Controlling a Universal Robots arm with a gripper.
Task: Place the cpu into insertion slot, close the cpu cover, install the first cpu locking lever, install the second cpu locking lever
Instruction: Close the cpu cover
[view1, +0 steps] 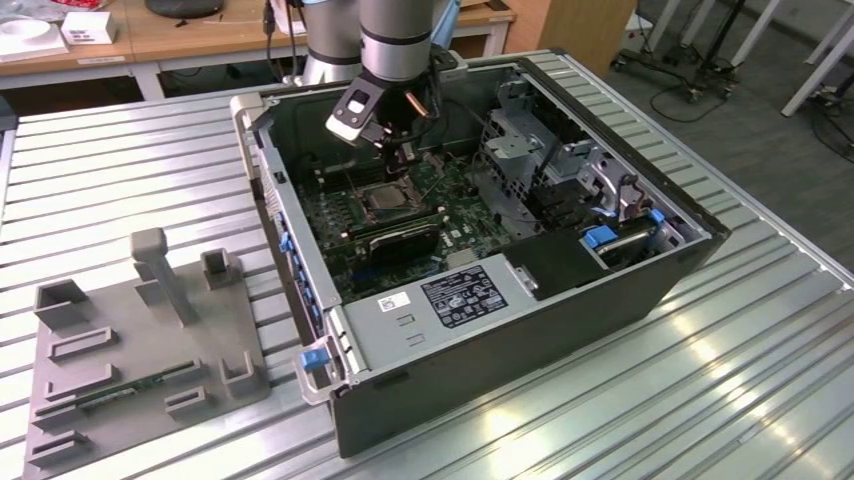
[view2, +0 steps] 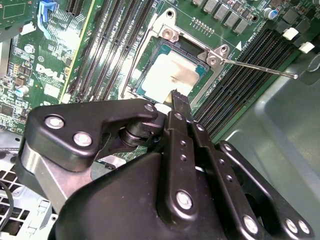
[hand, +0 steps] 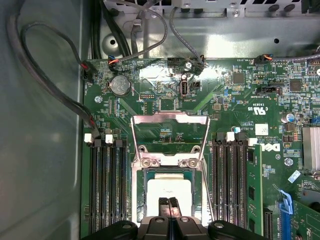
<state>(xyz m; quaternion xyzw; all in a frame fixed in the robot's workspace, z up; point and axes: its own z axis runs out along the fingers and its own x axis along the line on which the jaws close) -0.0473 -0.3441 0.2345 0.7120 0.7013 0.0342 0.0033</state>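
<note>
End effector (hand: 168, 202): fingers pressed together, gripping nothing, tips over the near edge of the cpu (hand: 169, 187); contact cannot be confirmed. The cpu lies flat in the insertion slot (view2: 152, 37), inside the open computer case (view1: 534, 330) on the desk (view1: 134, 160). The cpu cover (hand: 170, 118) is swung open, clear of the slot.

Probably a robotics lab: a ribbed silver metal desk (view1: 747, 400) carries an opened black computer tower (view1: 534, 340) and a grey plastic fixture board (view1: 134, 380); wooden desks (view1: 200, 40) and wheeled stands (view1: 687, 85) stand behind.
</note>
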